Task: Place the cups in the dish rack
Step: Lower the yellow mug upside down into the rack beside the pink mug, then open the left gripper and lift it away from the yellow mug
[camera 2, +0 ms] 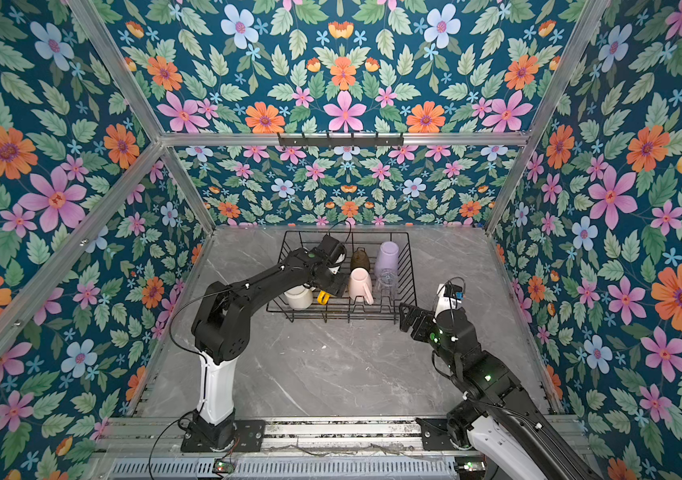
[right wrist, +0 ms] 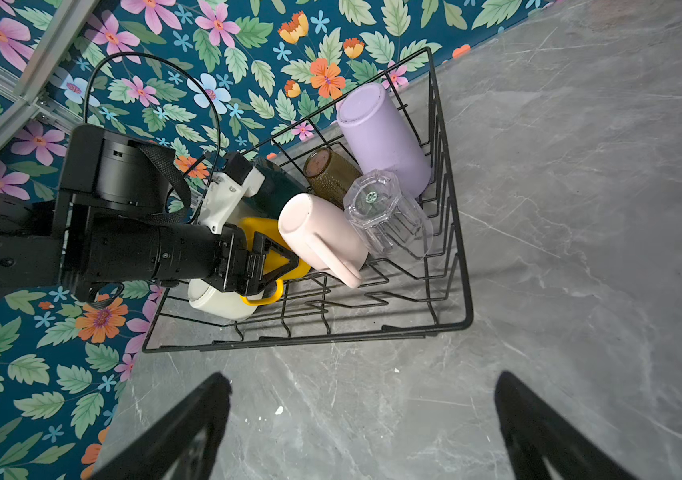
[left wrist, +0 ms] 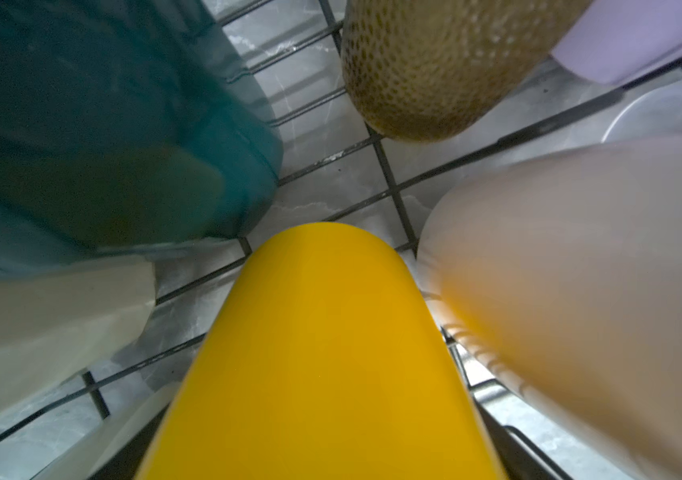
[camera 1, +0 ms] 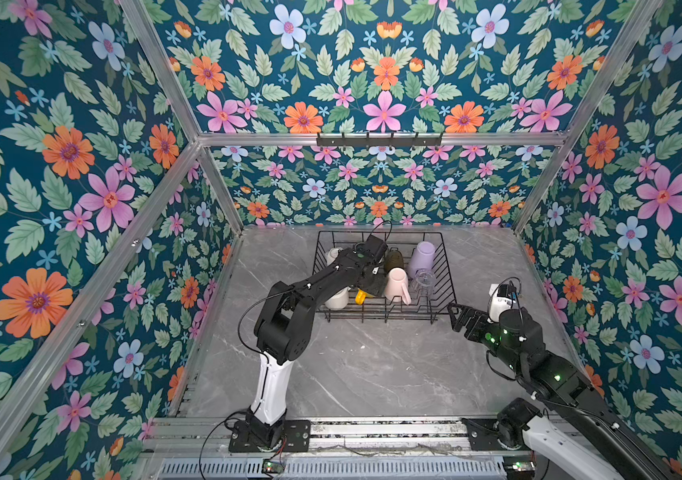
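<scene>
Yellow mug (left wrist: 322,353) sits in the rack (right wrist: 447,324) between white mug (right wrist: 223,301) and pink mug (right wrist: 318,232), with the left gripper (right wrist: 279,262) wide around it and its grip unclear; it should back out straight, while the right gripper (right wrist: 362,376) hangs wide open.

The left arm (camera 1: 322,278) and packed cups (camera 1: 396,284) fill the dish rack (camera 1: 441,286); the table (camera 1: 372,365) before it lies open.

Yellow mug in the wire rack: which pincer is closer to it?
Left. The left pincer is right at the yellow mug, inside the dish rack. The right pincer hangs open over the table, outside the rack's near edge.
</scene>
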{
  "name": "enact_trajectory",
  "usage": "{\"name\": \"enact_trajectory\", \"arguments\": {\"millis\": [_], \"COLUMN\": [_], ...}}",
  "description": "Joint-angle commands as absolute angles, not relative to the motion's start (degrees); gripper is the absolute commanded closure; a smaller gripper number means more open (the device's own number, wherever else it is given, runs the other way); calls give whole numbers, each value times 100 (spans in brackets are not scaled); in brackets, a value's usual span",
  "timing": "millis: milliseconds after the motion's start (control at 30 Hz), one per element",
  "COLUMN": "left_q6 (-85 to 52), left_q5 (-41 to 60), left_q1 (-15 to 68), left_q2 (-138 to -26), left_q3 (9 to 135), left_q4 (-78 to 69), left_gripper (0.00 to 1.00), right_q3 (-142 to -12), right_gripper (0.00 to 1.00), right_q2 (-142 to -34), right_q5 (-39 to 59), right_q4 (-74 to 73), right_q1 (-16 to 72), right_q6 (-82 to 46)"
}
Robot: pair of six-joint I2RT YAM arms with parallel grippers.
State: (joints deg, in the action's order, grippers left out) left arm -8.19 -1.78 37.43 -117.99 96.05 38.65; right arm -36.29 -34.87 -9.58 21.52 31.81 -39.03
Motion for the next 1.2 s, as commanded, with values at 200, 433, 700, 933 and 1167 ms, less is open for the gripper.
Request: {"name": "enact_trajectory", "arguments": {"millis": [200, 433, 700, 933, 1167], "left_q6": [-817, -773, -863, -683, -311], "left_q5": [-437, -378, -401, -847, -2016], "left_q1": [3727, 3727, 3727, 3717, 3401], "left_q2": [-11773, -11555, -10876, -9038, -6662], "left_q3": [9614, 9530, 9122, 7375, 4648], "left_q4": [4021, 3837, 3171, 1025, -1756], "left_gripper": [9, 2, 0, 0, 1], "right_q3": [-3654, -3765, -4156, -4564, -4318], "right_gripper": [1, 1, 1, 1, 1], "right_q2": [-3565, -3590, -3823, -4363, -4895], "right_q5": [-932, -923, -1017, -486, 329], "right_q4": [1992, 2063, 2132, 2172, 1711], "right_q1": [3157, 3153, 3139, 2724, 1352], "right_q6": [-3847, -3783, -3379, -2776, -2443]}}
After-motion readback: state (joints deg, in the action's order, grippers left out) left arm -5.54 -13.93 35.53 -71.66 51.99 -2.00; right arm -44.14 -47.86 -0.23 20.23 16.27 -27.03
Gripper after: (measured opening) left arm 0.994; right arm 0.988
